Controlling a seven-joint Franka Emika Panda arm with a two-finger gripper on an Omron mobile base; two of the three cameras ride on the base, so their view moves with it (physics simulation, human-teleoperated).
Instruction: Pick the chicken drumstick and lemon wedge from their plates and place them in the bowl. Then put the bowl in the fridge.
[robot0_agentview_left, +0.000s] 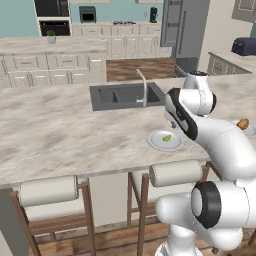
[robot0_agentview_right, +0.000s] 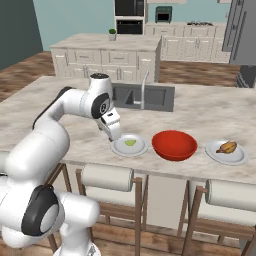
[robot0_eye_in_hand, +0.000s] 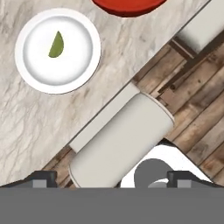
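Note:
The lemon wedge (robot0_agentview_right: 130, 142) (robot0_eye_in_hand: 56, 44) (robot0_agentview_left: 167, 138) lies on the left plate (robot0_agentview_right: 120, 148) (robot0_eye_in_hand: 70, 65) (robot0_agentview_left: 157, 142) near the counter's front edge. To the right of that plate sits the red bowl (robot0_agentview_right: 174, 145) (robot0_eye_in_hand: 127, 6), with nothing in it. The golden-brown chicken drumstick (robot0_agentview_right: 227, 147) (robot0_agentview_left: 243, 123) rests on the right plate (robot0_agentview_right: 239, 156). My gripper (robot0_agentview_right: 115, 137) (robot0_eye_in_hand: 111, 177) is open and holds nothing. It points down over the counter's front edge, just left of the lemon plate. The grey fridge (robot0_agentview_left: 185, 27) (robot0_agentview_right: 242, 30) stands at the back, doors closed.
A dark sink (robot0_agentview_left: 122, 95) (robot0_agentview_right: 145, 95) with a faucet (robot0_agentview_left: 143, 87) is set in the counter behind the plates. Padded stools (robot0_agentview_left: 175, 172) (robot0_agentview_right: 107, 177) (robot0_eye_in_hand: 118, 140) stand under the front edge. An island (robot0_agentview_right: 107, 52) with a small plant stands further back.

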